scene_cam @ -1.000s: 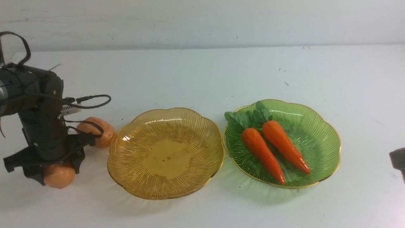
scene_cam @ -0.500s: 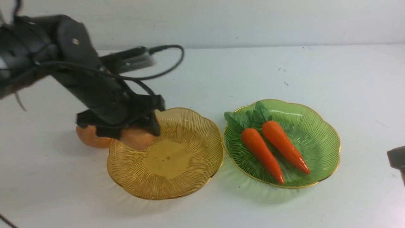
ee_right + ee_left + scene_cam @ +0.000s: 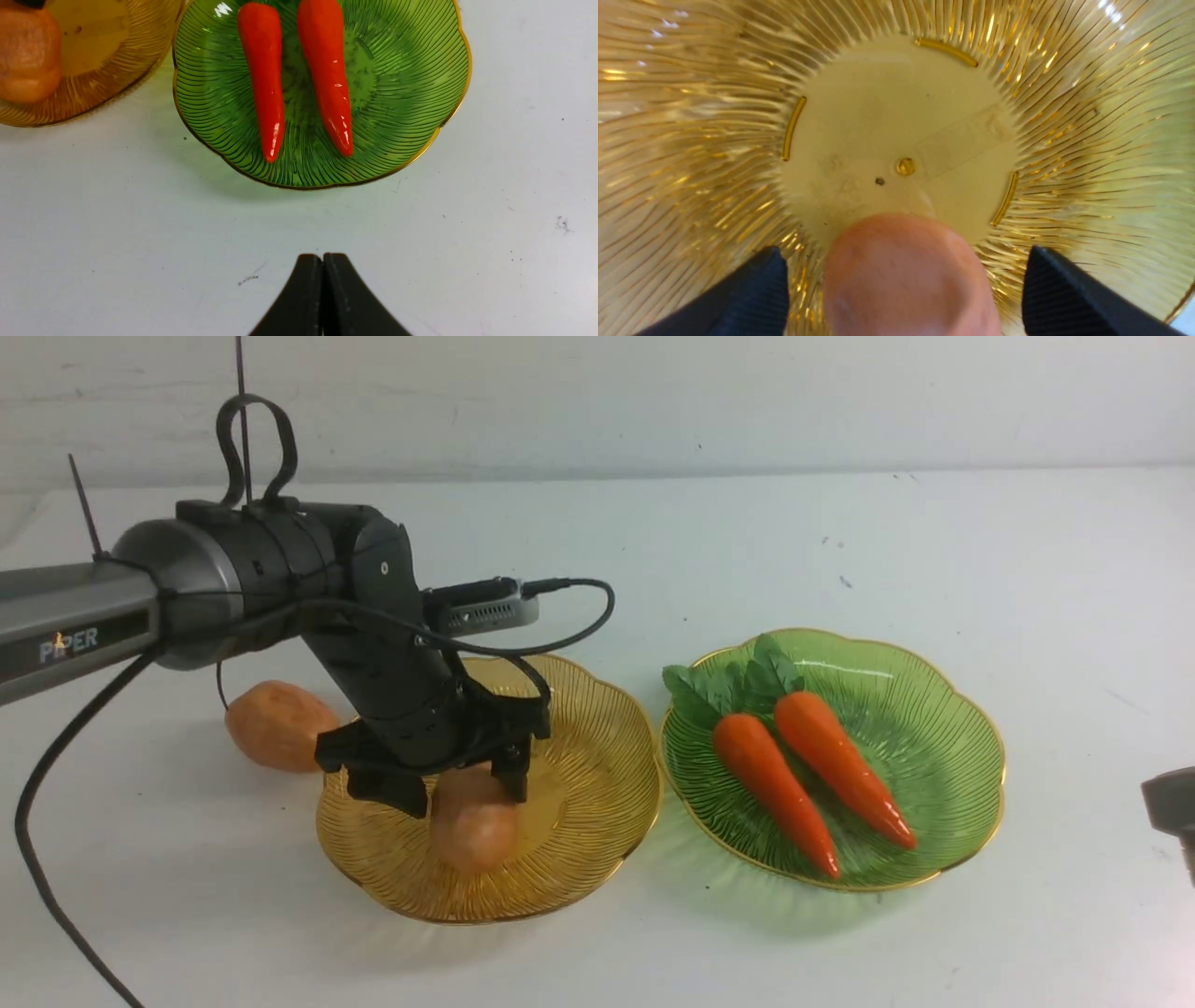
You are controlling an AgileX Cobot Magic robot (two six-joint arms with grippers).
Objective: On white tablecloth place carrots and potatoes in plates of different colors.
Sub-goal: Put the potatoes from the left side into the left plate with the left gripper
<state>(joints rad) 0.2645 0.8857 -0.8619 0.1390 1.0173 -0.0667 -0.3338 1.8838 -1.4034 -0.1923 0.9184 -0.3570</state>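
Potato [image 3: 473, 831] moved into amber plate [image 3: 597, 775], inside rim.

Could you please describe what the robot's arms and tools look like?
The left arm has a silver-grey link marked PIPER, then a rounded black wrist with black cables looped along it and a small silver camera module. The left tool has black, finely ribbed fingers. The right tool has black, tapered fingers.

Both orange carrots [image 3: 773, 791] lie side by side in the green plate [image 3: 943, 737], leafy tops pointing away from me. One lumpy tan potato [image 3: 474, 826] sits in the amber plate [image 3: 597, 775]. The second potato [image 3: 278, 725] is on the white tablecloth [image 3: 653, 569], just off that plate's left rim.
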